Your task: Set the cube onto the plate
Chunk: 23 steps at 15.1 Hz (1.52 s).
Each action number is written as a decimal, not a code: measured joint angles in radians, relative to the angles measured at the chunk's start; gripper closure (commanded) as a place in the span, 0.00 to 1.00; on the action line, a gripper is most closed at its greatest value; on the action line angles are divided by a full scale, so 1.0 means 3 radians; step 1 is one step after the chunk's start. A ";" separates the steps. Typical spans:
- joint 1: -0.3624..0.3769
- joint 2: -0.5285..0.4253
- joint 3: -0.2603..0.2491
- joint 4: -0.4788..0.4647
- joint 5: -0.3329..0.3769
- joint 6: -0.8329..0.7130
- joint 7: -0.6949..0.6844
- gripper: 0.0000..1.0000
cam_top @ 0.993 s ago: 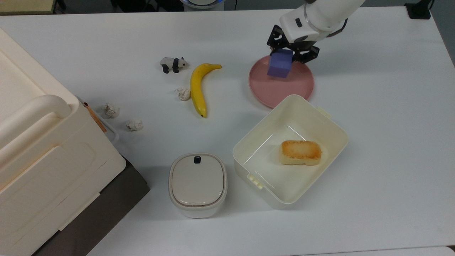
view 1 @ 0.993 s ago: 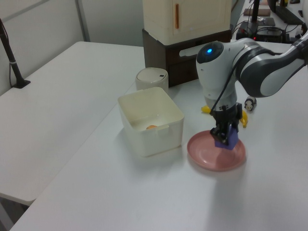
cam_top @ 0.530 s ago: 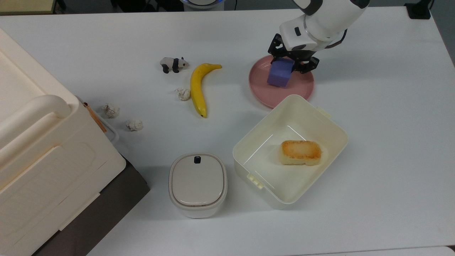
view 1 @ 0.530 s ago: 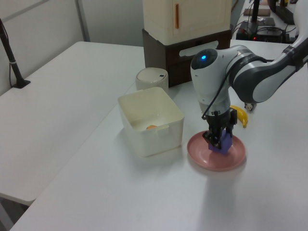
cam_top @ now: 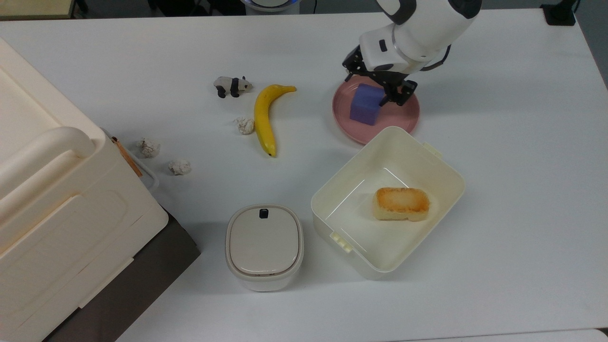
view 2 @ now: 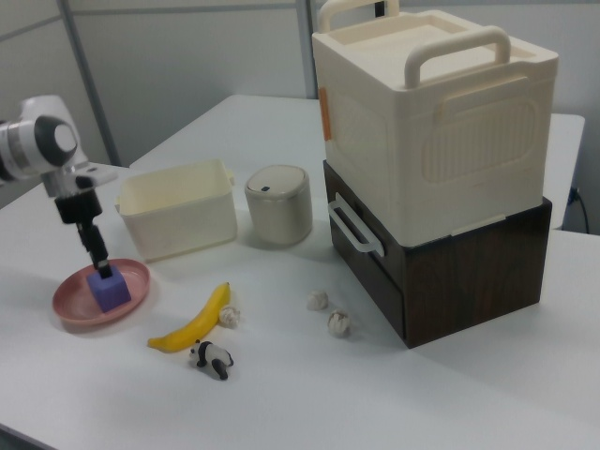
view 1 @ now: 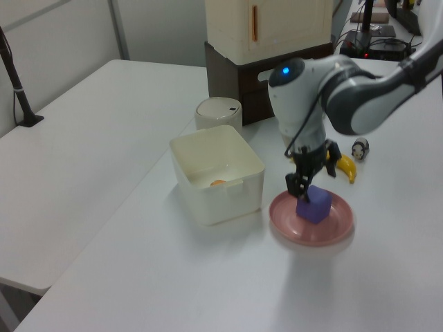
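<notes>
The pincer (cam_top: 380, 90) hung just above the cube (cam_top: 365, 105), its fingers spread apart and no longer gripping it. The cube sat flat on the plate (cam_top: 403, 116), near the middle. The plate lay on a white desk (cam_top: 522, 190), touching or just beside the cream tub (cam_top: 446, 166), which held a piece of bread (cam_top: 402, 204). Off to one side of the plate and tub lay a banana (cam_top: 264, 118), a toy panda (cam_top: 231, 86) and crumpled paper balls (cam_top: 245, 125). A lidded bin (cam_top: 264, 246) stood beside the tub. Near the bin, a cream crate (view 2: 436, 122) rested on a dark brown box (view 2: 469, 272). Grey partition walls (view 2: 187, 66) stood behind the desk.
</notes>
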 measured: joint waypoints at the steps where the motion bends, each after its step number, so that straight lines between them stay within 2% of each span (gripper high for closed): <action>1: -0.0057 -0.0032 -0.0008 0.0084 0.0028 -0.0149 -0.0131 0.00; 5: -0.0467 -0.0404 -0.0117 0.0481 0.0300 -0.0700 -0.0969 0.00; 8: -0.0645 -0.0845 -0.0389 0.0583 0.0447 -0.0850 -0.1637 0.00; 11: -0.0759 -0.1099 -0.0622 0.0631 0.0521 -0.0855 -0.2300 0.00; 13: -0.0850 -0.1134 -0.0703 0.0690 0.0587 -0.0855 -0.2725 0.00; 14: -0.0947 -0.1135 -0.0752 0.0741 0.0672 -0.0855 -0.3062 0.00; 17: -0.1073 -0.1136 -0.0904 0.0816 0.0871 -0.0855 -0.3690 0.00; 19: -0.1086 -0.1137 -0.0974 0.0847 0.0945 -0.0855 -0.3856 0.00; 23: -0.1077 -0.1167 -0.0984 0.0852 0.0950 -0.0855 -0.3806 0.00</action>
